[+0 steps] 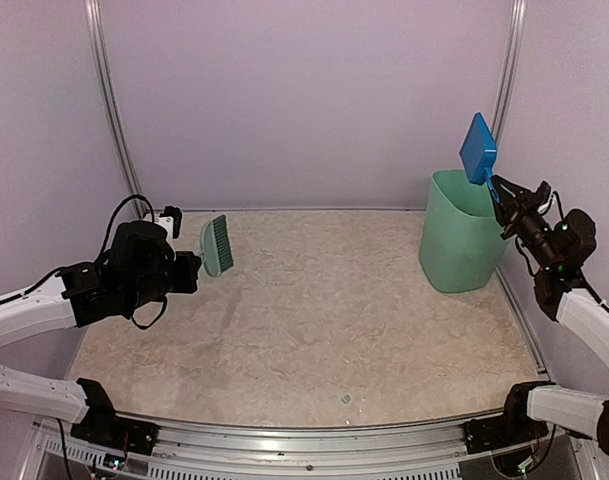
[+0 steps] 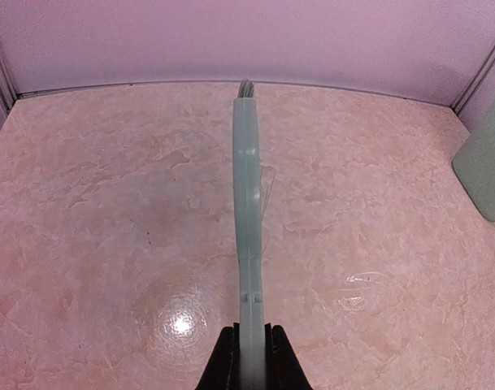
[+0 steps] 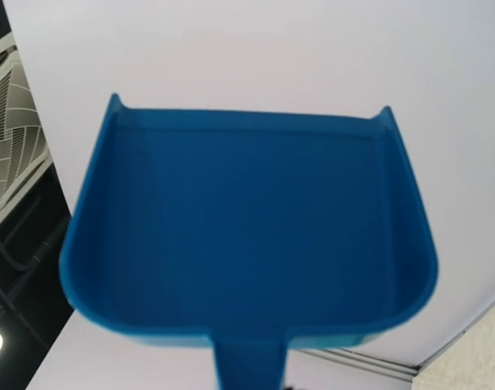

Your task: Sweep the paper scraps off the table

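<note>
Down at 6 o'clock, the metal rail (image 1: 314, 428) runs along the near edge. Just beyond it sits one tiny pale speck (image 1: 346, 399), too small to tell whether it is a paper scrap. From there the desk (image 1: 324, 320) spreads out wide, beige and marbled, with a bright glare spot showing in the left wrist view.

Over at 9 o'clock, the left claw (image 2: 249, 329) is clamped tight, its black fingers (image 2: 224, 361) pinching the handle of the green hand brush (image 1: 216, 245). From the wrist the brush shows edge-on, a thin pale strip reaching straight away toward 12 o'clock. From above, its head appears to hang clear of the surface.

Swing to 3 o'clock and the right arm is lifted high. The right claw (image 1: 502, 203) grips the blue dustpan (image 1: 478, 148) by its handle, pan end up and tilted. The wrist camera looks straight into the smooth blue pan, though the fingers themselves are out of that shot.

Right below, at about 2 o'clock, the mint-green bin (image 1: 462, 235) stands upright on the desk. The dustpan hangs above its far right rim without touching it. Behind everything is the pale back wall (image 1: 304, 100).
</note>
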